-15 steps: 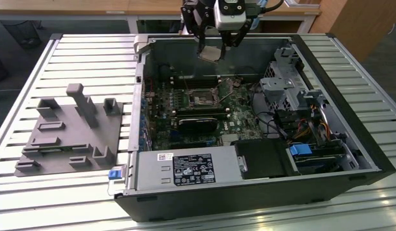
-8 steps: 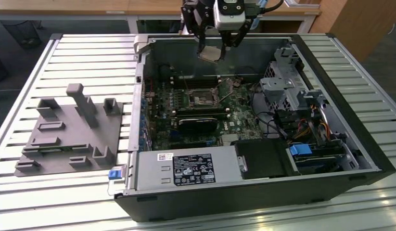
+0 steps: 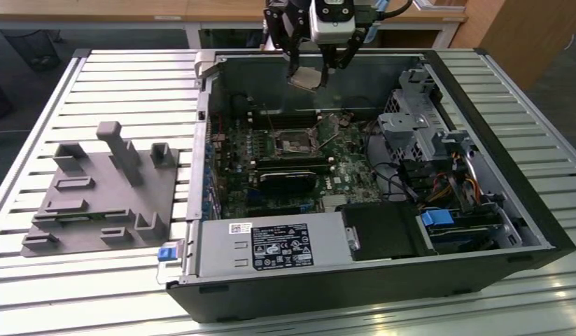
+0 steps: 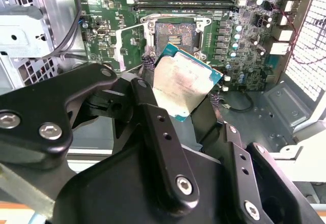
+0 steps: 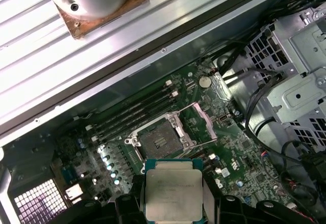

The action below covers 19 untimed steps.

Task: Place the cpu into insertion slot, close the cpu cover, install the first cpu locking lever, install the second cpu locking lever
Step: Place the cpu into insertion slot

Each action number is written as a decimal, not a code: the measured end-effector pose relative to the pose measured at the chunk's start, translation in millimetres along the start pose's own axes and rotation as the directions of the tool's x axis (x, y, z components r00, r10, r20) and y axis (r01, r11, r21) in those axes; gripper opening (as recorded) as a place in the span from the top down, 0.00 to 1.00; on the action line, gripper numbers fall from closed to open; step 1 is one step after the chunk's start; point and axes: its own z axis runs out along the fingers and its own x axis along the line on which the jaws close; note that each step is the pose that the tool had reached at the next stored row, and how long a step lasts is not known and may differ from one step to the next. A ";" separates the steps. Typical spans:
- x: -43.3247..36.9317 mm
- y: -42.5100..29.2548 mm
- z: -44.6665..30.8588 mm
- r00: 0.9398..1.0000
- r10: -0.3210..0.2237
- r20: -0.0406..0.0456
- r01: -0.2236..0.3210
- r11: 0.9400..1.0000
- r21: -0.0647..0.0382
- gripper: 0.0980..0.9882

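Gripper [image 3: 312, 70] is clenched on the cpu [image 3: 306, 79], pinching two opposite edges. The chip hangs tilted above the computer case [image 3: 538, 210], well apart from the insertion slot [image 3: 295, 142]. Assessment: light, thin and rigid, with a slick metal top and a fragile underside. Hold by the edges only.

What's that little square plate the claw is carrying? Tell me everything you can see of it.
It is the cpu, a small flat square chip with a teal-green rim: the top face is a silvery metal lid, pale tan from another angle. The gripper pinches two opposite edges; nothing else touches it. It hangs tilted in mid-air over the open computer case, clear of the green board and not yet in the insertion slot, whose dark recess lies bare.
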 end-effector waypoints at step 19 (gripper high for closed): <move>0.0 0.0 0.1 0.999 0.046 0.004 -0.046 0.999 -0.001 0.50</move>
